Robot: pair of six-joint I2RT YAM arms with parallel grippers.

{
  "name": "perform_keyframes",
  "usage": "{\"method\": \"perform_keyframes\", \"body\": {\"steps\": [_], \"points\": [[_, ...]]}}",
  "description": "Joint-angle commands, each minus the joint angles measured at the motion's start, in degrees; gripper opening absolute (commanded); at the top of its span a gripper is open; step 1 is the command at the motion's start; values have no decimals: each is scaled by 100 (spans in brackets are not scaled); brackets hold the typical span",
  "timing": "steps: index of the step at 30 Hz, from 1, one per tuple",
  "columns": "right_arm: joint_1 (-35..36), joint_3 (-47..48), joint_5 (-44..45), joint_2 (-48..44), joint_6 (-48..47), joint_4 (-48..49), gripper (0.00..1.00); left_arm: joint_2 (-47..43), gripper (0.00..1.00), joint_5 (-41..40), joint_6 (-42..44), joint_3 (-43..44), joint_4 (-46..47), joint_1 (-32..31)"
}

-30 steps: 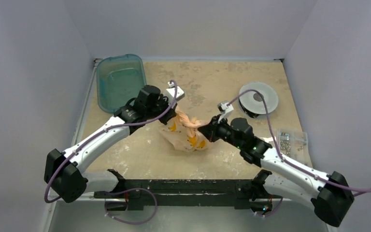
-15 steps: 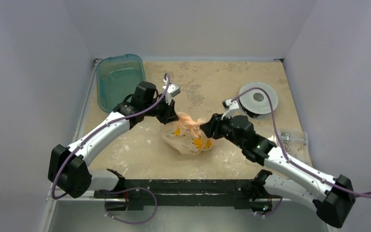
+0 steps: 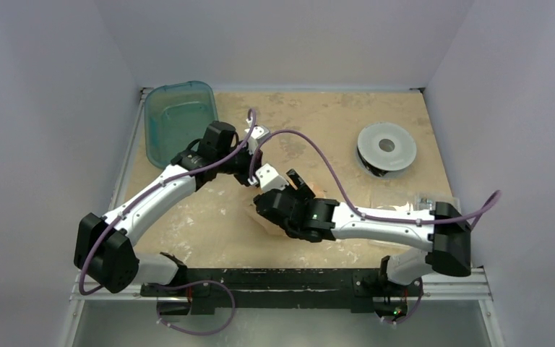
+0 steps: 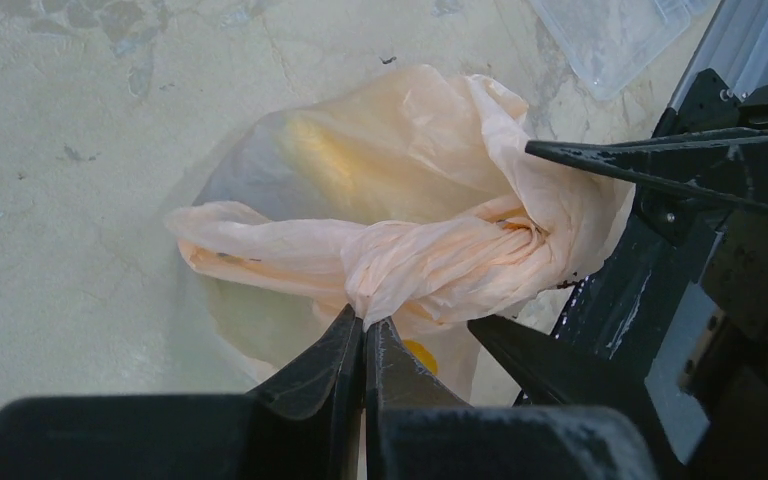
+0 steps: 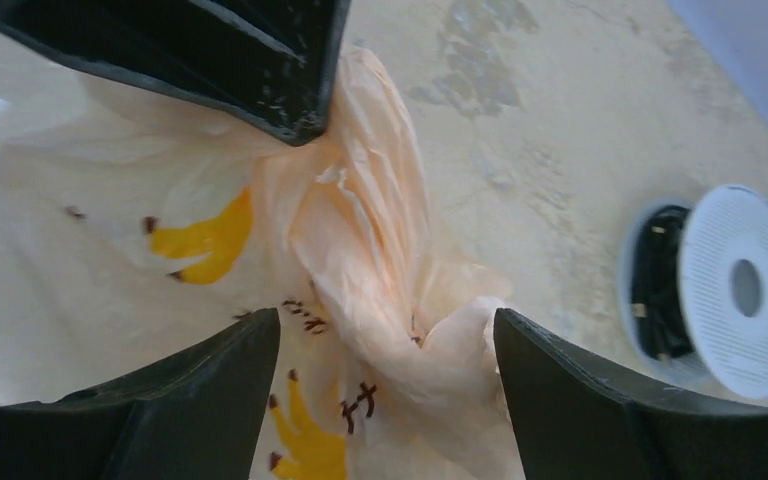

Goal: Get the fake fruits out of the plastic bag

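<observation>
The peach-orange plastic bag [image 4: 410, 180] lies on the table with its handles twisted into a rope. My left gripper [image 4: 365, 322] is shut on that twisted rope near its end. My right gripper [image 5: 385, 335] is open, and its fingers [image 5: 210, 380] straddle the same twisted part without pinching it. In the top view my right arm covers most of the bag [image 3: 260, 218], with the left gripper [image 3: 248, 173] and right gripper [image 3: 300, 186] close together over it. The fake fruits are hidden inside. Only a blurred yellow patch [image 4: 325, 150] shows through the film.
A teal bin [image 3: 181, 119] stands at the back left. A white spool [image 3: 386, 147] sits at the back right, also in the right wrist view [image 5: 735, 290]. A clear packet [image 4: 620, 40] lies near the right edge. Walls enclose the table.
My right gripper has opened and let go of the bag, and its arm has swung left across it. The bag has sunk toward the table. My left gripper keeps its hold.
</observation>
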Motion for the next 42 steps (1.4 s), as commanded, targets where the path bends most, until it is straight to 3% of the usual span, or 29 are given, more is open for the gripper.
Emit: {"method": "perform_keyframes", "body": {"steps": [1,5,8,11,12,14,17,22,25,30,32,34,39,42], "points": [[4,93,1579,251,-706,132,75,-72,0,164,-4,205,80,29],[-4,-250,1577,135,-955,1110,51,-39,0,141,-3,240,51,28],[-42,-526,1642,-166,-573,1690,43,-95,0,-44,-7,246,10,61],[-260,-773,1525,-650,753,1445,7,-277,0,-194,-45,162,79,122],[-467,-897,1142,-887,1415,1368,0,-384,0,-262,-59,112,141,122],[-1005,-1422,251,-1544,2550,1385,0,-490,0,-368,-81,28,243,137],[-1545,-2662,-856,-2874,3384,2337,0,-583,0,-547,-112,-6,260,188],[-1595,-3799,-1005,-4745,4312,2517,0,-651,0,-707,-148,-52,277,244],[-1593,-3857,-1101,-4935,4148,2195,0,-602,0,-613,-170,-29,257,251],[-1594,-3152,-1012,-4569,3488,1146,0,-559,0,-284,-187,9,252,251],[-1586,-2768,-1169,-4378,2790,982,12,-534,0,-145,-195,26,252,248],[-1588,-2405,-1414,-4127,2047,802,34,-497,0,-43,-205,42,252,245],[-1586,-1284,-1445,-3071,532,273,80,-392,0,113,-207,104,206,250],[-1586,-662,-1370,-2279,238,-104,90,-375,0,193,-210,110,199,250]]}}
